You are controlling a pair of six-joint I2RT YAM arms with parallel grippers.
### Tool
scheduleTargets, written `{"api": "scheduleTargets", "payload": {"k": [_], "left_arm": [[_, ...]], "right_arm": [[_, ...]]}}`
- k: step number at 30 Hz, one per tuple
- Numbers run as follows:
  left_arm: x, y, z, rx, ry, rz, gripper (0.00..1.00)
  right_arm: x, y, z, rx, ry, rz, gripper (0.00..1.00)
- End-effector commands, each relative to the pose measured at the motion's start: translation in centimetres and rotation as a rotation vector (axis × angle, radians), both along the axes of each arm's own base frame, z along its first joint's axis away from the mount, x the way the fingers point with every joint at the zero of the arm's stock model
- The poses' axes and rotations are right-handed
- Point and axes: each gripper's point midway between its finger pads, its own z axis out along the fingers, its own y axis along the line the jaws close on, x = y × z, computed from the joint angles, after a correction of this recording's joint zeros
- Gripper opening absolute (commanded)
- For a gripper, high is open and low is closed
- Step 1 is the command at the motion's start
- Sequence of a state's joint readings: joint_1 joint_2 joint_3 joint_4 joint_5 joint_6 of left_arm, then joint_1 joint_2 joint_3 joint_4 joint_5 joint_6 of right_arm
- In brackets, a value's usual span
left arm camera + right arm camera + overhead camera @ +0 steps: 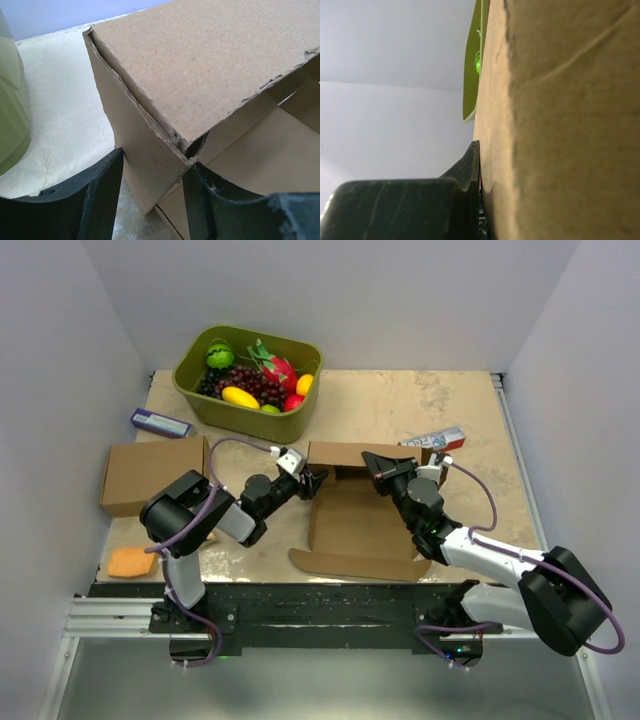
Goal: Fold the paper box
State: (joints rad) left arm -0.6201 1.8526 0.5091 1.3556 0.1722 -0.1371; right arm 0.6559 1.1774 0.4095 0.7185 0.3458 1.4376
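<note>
- The second cardboard box point(150, 475) stands at the far left, well apart from the work. It is not the one to fold, so the left arm has no reason to reach there.
- The left gripper point(155, 167) stands partly open around the rear left corner of the paper box point(350, 525). One finger is outside the side flap point(135, 150) and the other inside, and it pinches nothing. In my judgement it should close only when this flap is upright and flush against the rear wall point(340, 453), because the left wrist view shows a small gap at the corner.
- The paper box lies in the middle of the table point(450, 410), between the two arms. Its rear wall is raised, its base is flat, and the front panel point(350, 563) lies flat toward the arms.
- The right gripper point(375, 462) is closed on the rear wall near its middle. The right wrist view shows one finger flat against the cardboard; the other is hidden behind it. This grip should probably hold the wall steady and upright while the left corner is tucked in. A hard pull may tear the rough edge or drag the whole box.
</note>
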Motion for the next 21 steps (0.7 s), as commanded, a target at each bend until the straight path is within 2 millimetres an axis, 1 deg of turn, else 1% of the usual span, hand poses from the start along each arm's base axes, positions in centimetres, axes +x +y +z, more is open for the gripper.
{"api": "scheduleTargets", "payload": {"k": [1, 2, 5, 10, 12, 13, 14, 15, 16, 17, 19, 20, 21], "left_arm": [[-2.8, -3.8, 1.2, -0.066, -0.05, -0.195, 0.54], [-2.8, -3.9, 0.6, -0.063, -0.038, -0.197, 0.54], [-2.4, -4.3, 0.2, -0.066, -0.027, -0.199, 0.55], [-1.7, -4.4, 0.0, -0.067, -0.025, -0.178, 0.55], [-1.4, -4.3, 0.4, -0.077, -0.034, -0.163, 0.46], [-1.3, -3.9, 0.4, -0.087, -0.027, -0.134, 0.43], [-1.3, -3.6, 1.1, -0.106, -0.043, -0.115, 0.36], [-1.2, -3.3, 1.5, -0.12, -0.051, -0.09, 0.33], [-1.1, -2.6, 1.5, -0.126, -0.05, -0.049, 0.3], [-1.4, -2.7, 2.3, -0.143, -0.068, -0.042, 0.26], [-1.1, -2.2, 2.6, -0.143, -0.074, 0.012, 0.24], [-1.5, -2.6, 2.7, -0.127, -0.069, 0.018, 0.23], [-1.5, -2.8, 2.8, -0.115, -0.069, 0.032, 0.22]], "right_arm": [[-4.3, 4.3, -5.2, -0.106, 0.151, 0.272, 0.0], [-4.3, 4.3, -5.3, -0.105, 0.153, 0.273, 0.0], [-4.2, 4.5, -5.3, -0.101, 0.152, 0.279, 0.0], [-4.2, 4.9, -5.3, -0.096, 0.149, 0.29, 0.0], [-4.1, 4.8, -5.4, -0.097, 0.15, 0.288, 0.0], [-4.1, 4.9, -5.3, -0.096, 0.149, 0.29, 0.0], [-4.1, 4.8, -5.2, -0.096, 0.148, 0.287, 0.0], [-4.1, 4.8, -5.3, -0.098, 0.15, 0.287, 0.0], [-4.1, 4.8, -5.2, -0.098, 0.15, 0.284, 0.0], [-4.1, 4.7, -5.2, -0.097, 0.15, 0.28, 0.0], [-4.0, 4.6, -5.0, -0.099, 0.152, 0.273, 0.0], [-3.9, 4.5, -4.8, -0.099, 0.149, 0.27, 0.0], [-3.9, 4.4, -4.6, -0.102, 0.152, 0.261, 0.0]]}}
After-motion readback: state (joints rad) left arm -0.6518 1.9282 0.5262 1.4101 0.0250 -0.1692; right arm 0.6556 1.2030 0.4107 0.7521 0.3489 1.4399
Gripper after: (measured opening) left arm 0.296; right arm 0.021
